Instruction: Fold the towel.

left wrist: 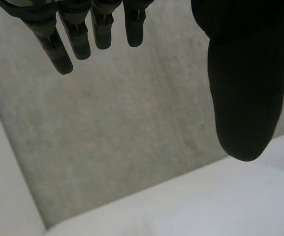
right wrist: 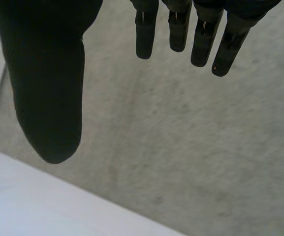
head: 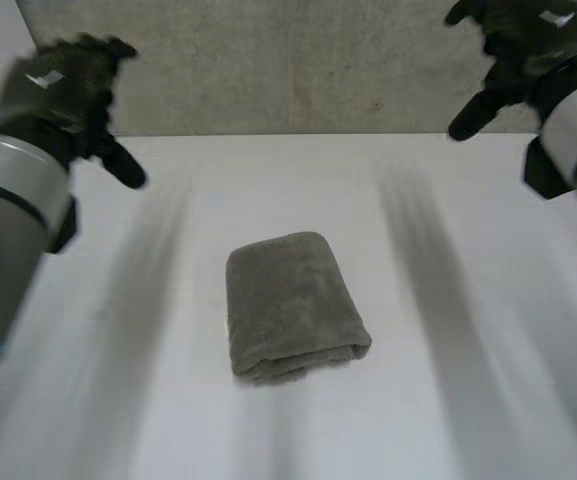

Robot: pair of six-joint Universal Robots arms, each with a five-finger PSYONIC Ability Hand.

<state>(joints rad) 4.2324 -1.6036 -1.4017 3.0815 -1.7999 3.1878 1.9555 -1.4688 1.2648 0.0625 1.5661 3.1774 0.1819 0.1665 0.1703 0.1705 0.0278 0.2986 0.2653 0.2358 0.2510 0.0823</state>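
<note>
Hovering raised on either side of the folded towel (head: 290,305), left hand (head: 63,82) and right hand (head: 516,42) hold straight, empty fingers.

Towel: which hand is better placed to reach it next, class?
Left, marginally. Left hand and right hand are both open, clear of the folded towel, but the left looks slightly nearer.
</note>
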